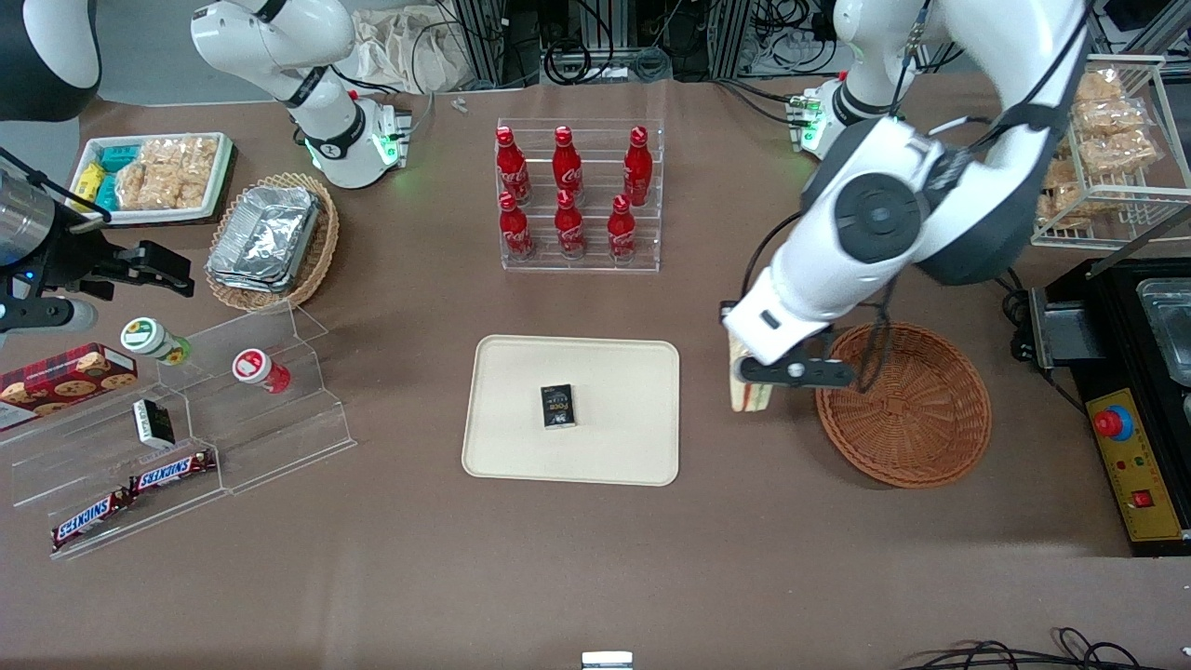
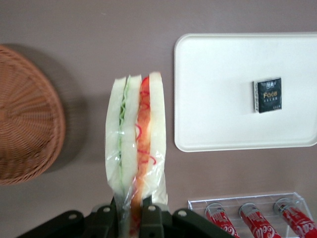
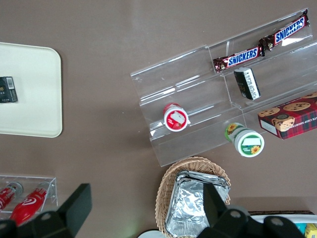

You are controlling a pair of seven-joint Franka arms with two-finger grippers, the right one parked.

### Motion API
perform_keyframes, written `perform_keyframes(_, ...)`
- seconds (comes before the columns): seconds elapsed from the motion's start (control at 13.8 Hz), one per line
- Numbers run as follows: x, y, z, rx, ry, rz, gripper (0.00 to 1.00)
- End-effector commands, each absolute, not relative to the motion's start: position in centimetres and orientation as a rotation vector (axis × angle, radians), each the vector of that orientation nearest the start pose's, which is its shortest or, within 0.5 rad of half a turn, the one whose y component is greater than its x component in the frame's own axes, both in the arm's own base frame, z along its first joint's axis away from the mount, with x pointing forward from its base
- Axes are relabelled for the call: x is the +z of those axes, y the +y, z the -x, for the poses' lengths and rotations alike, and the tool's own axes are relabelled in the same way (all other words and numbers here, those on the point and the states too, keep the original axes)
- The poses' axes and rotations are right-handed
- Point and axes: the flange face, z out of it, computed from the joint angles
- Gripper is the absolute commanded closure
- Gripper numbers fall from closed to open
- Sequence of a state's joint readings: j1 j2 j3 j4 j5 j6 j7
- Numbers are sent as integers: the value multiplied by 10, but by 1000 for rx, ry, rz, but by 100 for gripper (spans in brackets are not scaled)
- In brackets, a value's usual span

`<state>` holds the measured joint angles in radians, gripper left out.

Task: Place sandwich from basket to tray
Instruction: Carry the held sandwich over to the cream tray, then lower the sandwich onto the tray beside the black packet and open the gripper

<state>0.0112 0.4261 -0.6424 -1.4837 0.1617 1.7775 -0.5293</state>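
The sandwich [image 2: 134, 141], a wrapped white-bread wedge with red-orange and green filling, hangs from my left gripper [image 2: 130, 213], whose fingers are shut on its narrow end. In the front view the sandwich [image 1: 750, 398] is held above bare table between the reddish-brown wicker basket [image 1: 916, 409] and the cream tray [image 1: 614, 372], close to the basket's rim. The gripper [image 1: 758, 372] sits just above it. The basket [image 2: 25, 129] holds nothing. A small black packet [image 1: 557, 406] lies on the tray [image 2: 218, 94].
A clear rack of red cola bottles [image 1: 572, 195] stands farther from the front camera than the tray. A tan basket with foil containers [image 1: 270, 237] and stepped acrylic shelves with snacks [image 1: 186, 437] lie toward the parked arm's end. A black machine [image 1: 1140, 400] stands beside the round basket.
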Motion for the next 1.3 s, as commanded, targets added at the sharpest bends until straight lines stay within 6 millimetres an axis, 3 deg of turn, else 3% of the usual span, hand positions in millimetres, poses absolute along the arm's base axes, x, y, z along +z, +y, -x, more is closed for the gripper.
perform_keyframes(0.0, 420, -355, -582, 161, 220, 3177, 100)
perform_keyframes(0.22, 366, -397, -572, 155, 302, 3157, 100)
perform_keyframes(0.51, 304, -410, -577, 126, 245, 3148, 100)
perform_keyframes(0.72, 277, -433, -566, 134, 287, 3162, 100)
perform_keyframes(1.01, 254, -437, -565, 120, 201, 3165, 99)
perform_keyframes(1.09, 255, -437, -565, 118, 190, 3164, 69)
perform_keyframes(1.16, 255, -437, -565, 118, 183, 3164, 21)
perform_keyframes(1.23, 256, -437, -565, 116, 161, 3165, 1)
